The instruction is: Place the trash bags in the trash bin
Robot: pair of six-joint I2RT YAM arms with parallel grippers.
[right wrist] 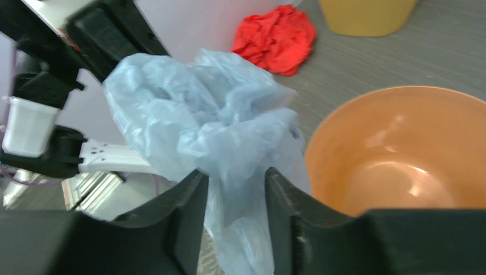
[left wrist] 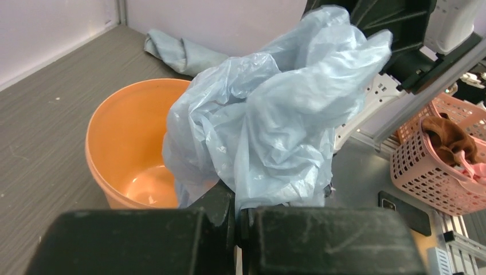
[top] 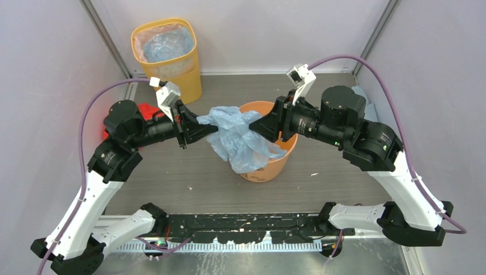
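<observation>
Grey wood-grain table (top: 172, 177) and pale walls frame our workspace. At its middle stands the trash bin (top: 282, 162), orange and upright, its floor showing bare in both wrist views.

One pale blue trash bag (top: 236, 137) hangs crumpled at the bin's left rim, between both arms. Its loose tail droops across the bin's outer wall in the top view, so we judge it not yet inside. The left gripper (top: 202, 128) is pinched tight on one edge of the film, its fingers nearly meeting. The right gripper (top: 259, 125) is opening around a thicker bunch from the other side, with plastic filling the gap between its fingers.

We read a two-sided hold as a way to steer the limp plastic over the opening, since a single pinch would leave it dangling wherever it fell.

Further out, a grey-blue cloth lies folded by the right wall. A yellow bin (top: 182, 74), lined with plastic, stands in the back left corner. A red cloth (right wrist: 275, 37) lies on the table near the left arm.
</observation>
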